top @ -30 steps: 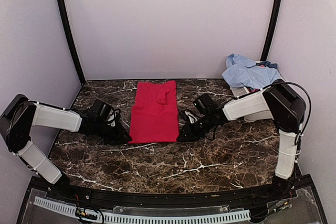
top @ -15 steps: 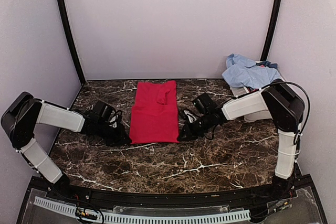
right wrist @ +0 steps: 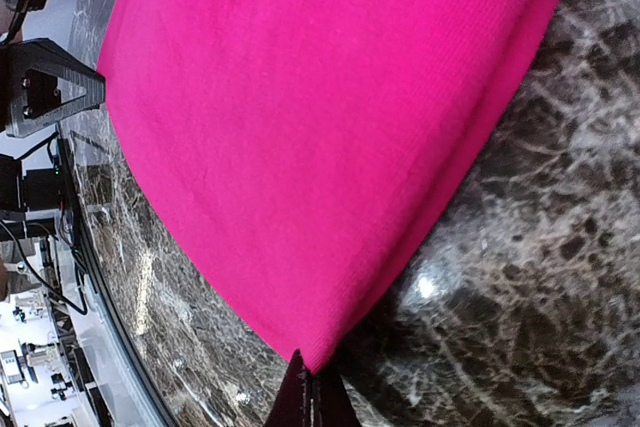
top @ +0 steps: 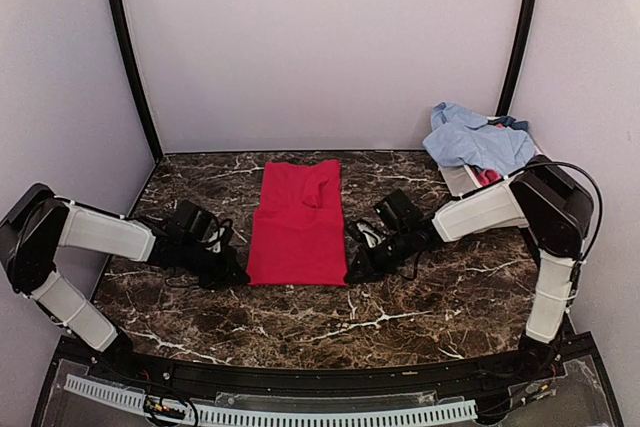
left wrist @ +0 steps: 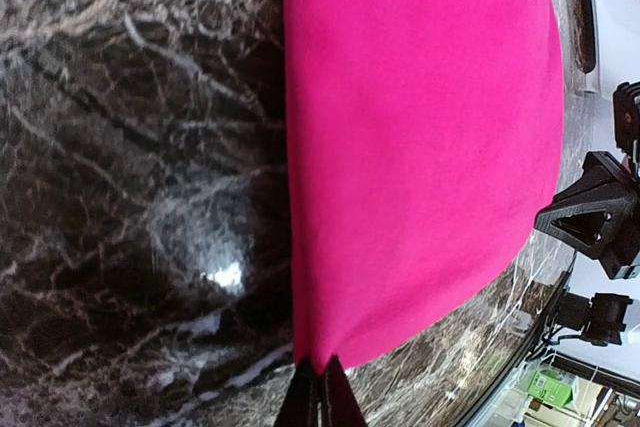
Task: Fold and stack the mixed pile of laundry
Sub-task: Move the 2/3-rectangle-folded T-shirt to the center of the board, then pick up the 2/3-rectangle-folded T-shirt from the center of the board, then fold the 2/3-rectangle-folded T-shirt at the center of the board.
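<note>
The red garment [top: 295, 222] lies flat in the middle of the table [top: 430, 297]. The left gripper [top: 232, 272] is clenched on its near left corner, the right gripper [top: 356, 269] on its near right corner. Each pinch takes only the tip of the cloth, so a corner may slip free on lifting, or one layer may peel off and skew the fold. The remaining clothes [top: 480, 147], blue shirt [top: 465, 135] on top, sit heaped far right.
</note>
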### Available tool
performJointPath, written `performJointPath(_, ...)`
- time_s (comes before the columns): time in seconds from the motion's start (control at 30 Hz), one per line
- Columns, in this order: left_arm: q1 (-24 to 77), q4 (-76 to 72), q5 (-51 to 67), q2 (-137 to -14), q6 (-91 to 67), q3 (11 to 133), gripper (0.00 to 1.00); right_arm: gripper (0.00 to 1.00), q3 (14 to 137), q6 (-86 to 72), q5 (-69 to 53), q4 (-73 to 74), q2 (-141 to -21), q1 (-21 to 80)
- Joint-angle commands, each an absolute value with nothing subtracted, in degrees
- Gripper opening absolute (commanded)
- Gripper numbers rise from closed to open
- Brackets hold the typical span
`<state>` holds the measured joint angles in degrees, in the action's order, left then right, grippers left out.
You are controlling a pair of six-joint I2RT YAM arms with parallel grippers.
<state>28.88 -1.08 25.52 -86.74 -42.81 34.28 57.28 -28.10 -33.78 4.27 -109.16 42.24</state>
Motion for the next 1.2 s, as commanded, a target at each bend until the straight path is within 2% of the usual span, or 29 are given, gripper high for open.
performJointPath(0.0,31.0,2.9,26.5,-81.5,-43.2,31.4,0.00,0.00,54.7,-29.2,-33.5,3.4,-105.2,45.3)
performJointPath(0.23,33.6,11.0,24.5,-64.8,-47.1,27.6,0.00,0.00,47.5,-32.5,-32.1,4.3,-95.7,47.2)
performJointPath(0.4,33.6,15.1,23.1,-60.4,-46.8,29.6,0.00,0.00,48.5,-31.5,-30.4,8.0,-90.0,47.5)
performJointPath(0.57,33.6,14.2,22.3,-65.3,-45.6,35.5,0.00,0.00,55.9,-28.1,-27.5,13.7,-90.6,47.1)
performJointPath(0.77,30.3,15.6,18.8,-71.2,-42.1,46.7,0.00,0.00,63.9,-24.5,-28.2,16.7,-93.4,42.0)
performJointPath(1.17,20.6,12.9,20.5,-95.4,-35.9,70.8,0.00,0.00,91.7,-15.0,-31.6,23.8,-112.3,31.3)
